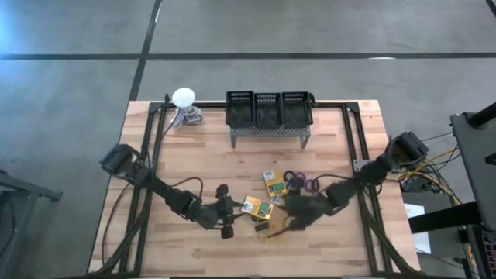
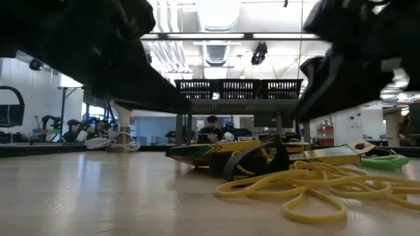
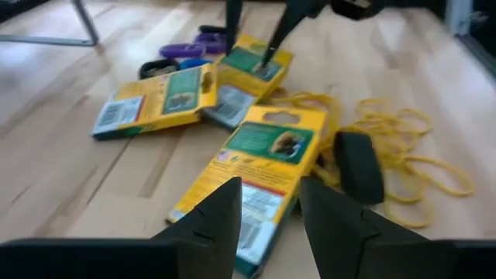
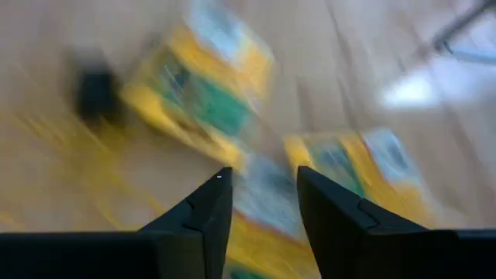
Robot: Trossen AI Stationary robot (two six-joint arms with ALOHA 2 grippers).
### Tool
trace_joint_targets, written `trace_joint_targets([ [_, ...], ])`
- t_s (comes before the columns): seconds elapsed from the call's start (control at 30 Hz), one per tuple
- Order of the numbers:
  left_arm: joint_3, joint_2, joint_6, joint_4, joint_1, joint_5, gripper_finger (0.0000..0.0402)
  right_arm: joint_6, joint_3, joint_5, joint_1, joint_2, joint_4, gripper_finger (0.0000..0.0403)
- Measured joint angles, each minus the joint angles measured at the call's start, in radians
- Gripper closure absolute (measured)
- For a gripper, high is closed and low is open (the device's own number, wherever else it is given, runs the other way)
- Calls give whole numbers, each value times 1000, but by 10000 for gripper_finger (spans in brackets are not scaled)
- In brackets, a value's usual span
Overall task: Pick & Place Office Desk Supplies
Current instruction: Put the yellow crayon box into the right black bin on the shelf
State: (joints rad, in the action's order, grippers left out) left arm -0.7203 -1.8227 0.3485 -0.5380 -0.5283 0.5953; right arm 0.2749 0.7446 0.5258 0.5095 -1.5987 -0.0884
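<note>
Three flat yellow-and-green crayon boxes lie on the wooden table: the nearest (image 3: 267,151), one (image 3: 155,101) beside it, and a far one (image 3: 252,66). Yellow rubber bands (image 3: 395,139) sprawl next to a black clip (image 3: 358,163), and purple rings (image 3: 194,50) lie beyond. My left gripper (image 3: 267,194) is open, low over the nearest box's end (image 1: 258,208). My right gripper (image 4: 263,186) is open above the boxes (image 1: 288,208), and its view is blurred. My right gripper's fingers (image 3: 271,35) point down at the far crayon box's top face (image 3: 263,66); I cannot tell whether they touch it. My left gripper touches nothing that shows.
A grey perforated three-bin stand (image 1: 267,116) sits at the table's far edge, with a white ball-shaped object (image 1: 184,97) to its left. Black frame rails (image 1: 151,147) run along both table sides. Bare wood lies between the stand and the supplies.
</note>
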Motion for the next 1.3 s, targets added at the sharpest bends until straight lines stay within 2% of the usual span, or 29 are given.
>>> trace_joint_targets([
  [0.1,1,-12,0,3,0,26,265,-112,55,-76,-43,-21,-99,248],
  [0.37,6,-17,18,9,-3,34,265,-316,116,-78,-80,-87,-128,252],
  [0.63,6,-26,19,14,-5,34,265,-349,133,84,-89,-171,-149,272],
  [0.77,6,-26,19,13,-5,34,265,-369,147,71,-108,-203,-143,284],
  [0.93,6,-26,19,13,-5,34,265,-372,171,74,-134,-228,-143,313],
  [1.17,6,-26,19,13,-5,34,265,-380,210,77,-149,-215,-178,386],
  [1.3,6,-26,19,13,-5,34,264,-363,274,113,-147,-201,-288,394],
])
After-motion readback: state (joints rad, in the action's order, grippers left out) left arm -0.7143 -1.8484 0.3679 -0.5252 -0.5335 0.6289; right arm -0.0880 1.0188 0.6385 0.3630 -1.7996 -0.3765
